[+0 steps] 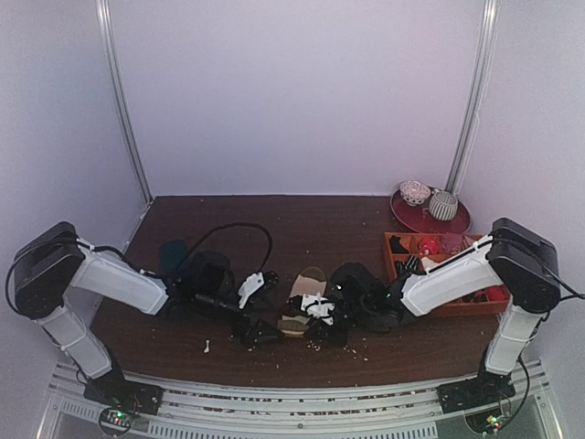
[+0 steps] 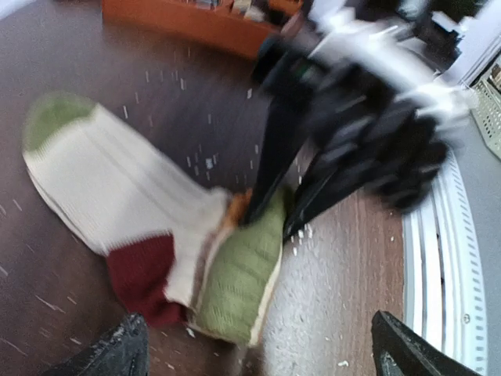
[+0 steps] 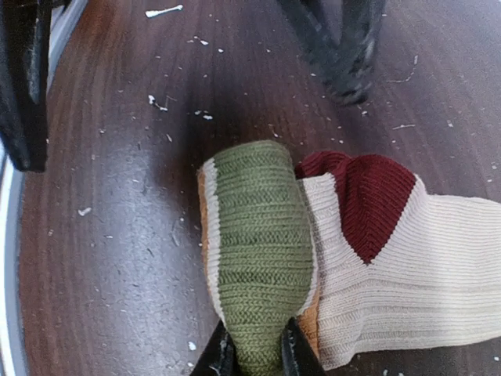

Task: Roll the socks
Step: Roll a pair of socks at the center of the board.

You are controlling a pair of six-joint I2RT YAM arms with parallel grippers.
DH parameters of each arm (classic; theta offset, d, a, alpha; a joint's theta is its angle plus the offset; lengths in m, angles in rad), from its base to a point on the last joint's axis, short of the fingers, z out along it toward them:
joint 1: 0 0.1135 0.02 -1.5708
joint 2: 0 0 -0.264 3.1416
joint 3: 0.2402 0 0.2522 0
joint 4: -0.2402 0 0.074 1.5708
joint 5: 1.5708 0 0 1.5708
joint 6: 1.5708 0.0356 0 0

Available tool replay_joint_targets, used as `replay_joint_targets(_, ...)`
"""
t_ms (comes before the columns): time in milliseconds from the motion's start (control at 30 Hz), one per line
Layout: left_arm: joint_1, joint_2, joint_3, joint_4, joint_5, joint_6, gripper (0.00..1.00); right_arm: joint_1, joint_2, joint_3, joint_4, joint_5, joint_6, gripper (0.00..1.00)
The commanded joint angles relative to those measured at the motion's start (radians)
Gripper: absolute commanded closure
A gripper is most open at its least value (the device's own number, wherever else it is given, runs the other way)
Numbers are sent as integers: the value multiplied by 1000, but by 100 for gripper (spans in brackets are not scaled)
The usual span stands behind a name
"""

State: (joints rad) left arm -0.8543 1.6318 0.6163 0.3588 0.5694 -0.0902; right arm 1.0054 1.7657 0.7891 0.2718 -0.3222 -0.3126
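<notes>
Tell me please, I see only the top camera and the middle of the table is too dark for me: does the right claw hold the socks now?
Observer: Yes. In the right wrist view the right claw pinches the green folded end of the socks.
Operator: And the left claw, does it grip them also?
Observer: No. In the left wrist view the left claw stands wide open, with nothing gripped between its jaws.
Operator: Is the roll finished?
Observer: Not yet. Only the green end is folded over; the long cream part lies flat on the table.
</notes>
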Motion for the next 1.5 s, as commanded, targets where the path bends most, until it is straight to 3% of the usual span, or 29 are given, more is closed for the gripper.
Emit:
replay_joint_targets(0,-17,-69,-45,156,-78,175,2,-38,113,53,-284,-308,127,85)
replay_joint_targets(267,-41,-11,-83,284,-42,218,2,-127,261,146,-394,-459,250,85)
replay_joint_targets(467,-43,34,-119,308,-27,212,2,-171,302,170,-429,-464,255,85)
replay_joint_targets(767,-43,155,-74,333,-43,171,33,-173,313,183,-464,-451,245,86)
replay_joint_targets(867,-43,181,-58,315,-44,167,52,-175,314,180,-466,-450,248,86)
replay_joint_targets(933,-43,187,-52,312,-41,161,56,-173,316,184,-471,-447,248,86)
replay_joint_targets(1000,-43,185,-49,313,-41,152,55,-174,321,189,-480,-448,248,86)
replay_joint_targets(1100,-43,167,-59,327,-53,145,46,-175,323,191,-482,-445,251,86)
replay_joint_targets(1467,-44,108,-57,296,-63,158,46,-175,331,201,-493,-443,253,86)
